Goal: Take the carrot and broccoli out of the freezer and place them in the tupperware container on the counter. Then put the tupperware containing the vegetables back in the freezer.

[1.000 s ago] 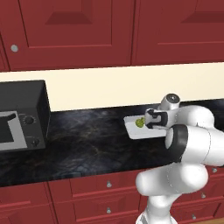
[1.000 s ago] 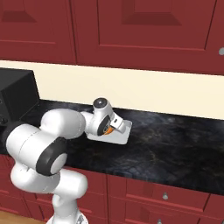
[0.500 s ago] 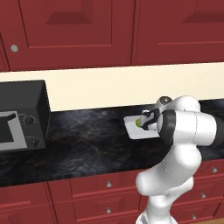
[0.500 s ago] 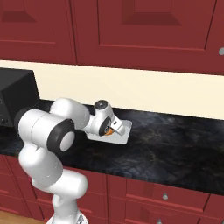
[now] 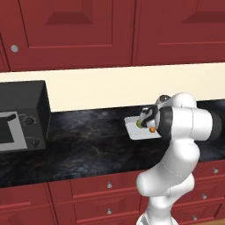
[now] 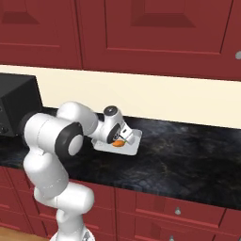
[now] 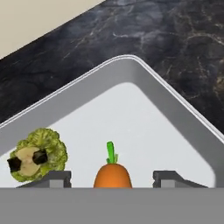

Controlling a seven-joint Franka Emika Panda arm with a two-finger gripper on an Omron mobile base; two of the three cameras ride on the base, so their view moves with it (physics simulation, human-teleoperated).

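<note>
A: Where are the vegetables at this moment?

B: In the hand view the broccoli [image 7: 38, 159] lies on the floor of the tupperware container [image 7: 175, 113], at one side. The carrot [image 7: 113, 175] stands between the two fingertips [image 7: 57, 178], with its green top pointing away from the hand. The container rests on the black counter [image 5: 88, 140], well apart from the microwave [image 5: 22, 116].

A: Does the gripper [image 7: 113, 180] hold the carrot?

B: I think not. The jaws stand apart, with a gap on each side of the carrot, so it looks released.

A: So which step is in hand?

B: I judge that the filling step is just finishing: both vegetables are in the tray. The freezer part is not yet done.

A: What does the next move need?

B: The hand should rise straight away from the carrot without pushing it. Then it must take the tray by one wall, keep it level, and the base must drive to the freezer.
</note>
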